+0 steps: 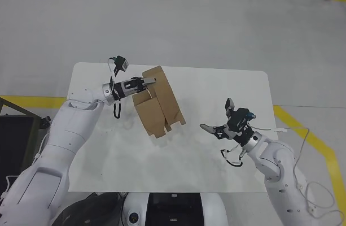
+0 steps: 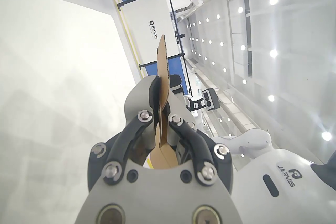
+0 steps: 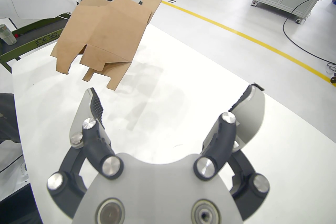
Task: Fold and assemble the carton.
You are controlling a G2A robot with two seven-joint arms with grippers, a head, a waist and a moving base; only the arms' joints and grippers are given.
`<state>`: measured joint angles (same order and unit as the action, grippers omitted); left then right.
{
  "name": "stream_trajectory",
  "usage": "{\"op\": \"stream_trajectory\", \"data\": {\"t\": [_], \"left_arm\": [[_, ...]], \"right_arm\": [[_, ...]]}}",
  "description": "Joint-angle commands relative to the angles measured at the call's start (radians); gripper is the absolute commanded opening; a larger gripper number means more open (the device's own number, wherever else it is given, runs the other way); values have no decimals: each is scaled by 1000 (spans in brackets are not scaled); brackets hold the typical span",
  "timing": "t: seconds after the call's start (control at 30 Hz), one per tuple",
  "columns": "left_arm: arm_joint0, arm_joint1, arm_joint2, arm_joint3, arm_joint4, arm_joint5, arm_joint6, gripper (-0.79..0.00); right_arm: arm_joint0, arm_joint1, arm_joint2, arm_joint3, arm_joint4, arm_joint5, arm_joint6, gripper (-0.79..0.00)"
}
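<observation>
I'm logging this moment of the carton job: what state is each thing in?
Carton: unassembled, flaps hanging loose, held up by its top edge.
Left gripper: shut on the carton's edge.
Right gripper: open, holding nothing, above the table, apart from the carton.

Carton (image 1: 160, 101): plain brown cardboard. Table (image 1: 218, 164): white, faint grey smudges. Right gripper (image 3: 173, 101): silver-grey shells, black links, black ribbed pads (image 3: 95, 104). Left gripper (image 2: 160, 96): same grey and black. Floor (image 1: 189, 34): pale grey, yellow stripe (image 3: 236, 32).
</observation>
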<state>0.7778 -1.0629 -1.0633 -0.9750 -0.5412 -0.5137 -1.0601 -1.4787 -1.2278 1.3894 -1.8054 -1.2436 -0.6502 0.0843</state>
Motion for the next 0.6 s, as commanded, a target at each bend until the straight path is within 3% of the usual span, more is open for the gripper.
{"op": "stream_trajectory", "data": {"t": [0.0,0.27,0.43,0.53,0.57], "left_arm": [[0,0,0,0,0,0,0,-785],[22,3,-12,-33,8,15,35,-785],[30,4,-30,-63,-8,76,54,-785],[18,-3,-18,-66,-21,111,49,-785],[11,-6,-11,-64,-23,120,46,-785]], "right_arm": [[0,0,0,0,0,0,0,0],[6,1,-22,-13,-30,-2,2,0],[15,7,-94,-42,-218,-64,-88,0],[-1,9,-139,-50,-346,-19,-167,0],[-5,9,-153,-50,-373,-4,-192,-77]]}}
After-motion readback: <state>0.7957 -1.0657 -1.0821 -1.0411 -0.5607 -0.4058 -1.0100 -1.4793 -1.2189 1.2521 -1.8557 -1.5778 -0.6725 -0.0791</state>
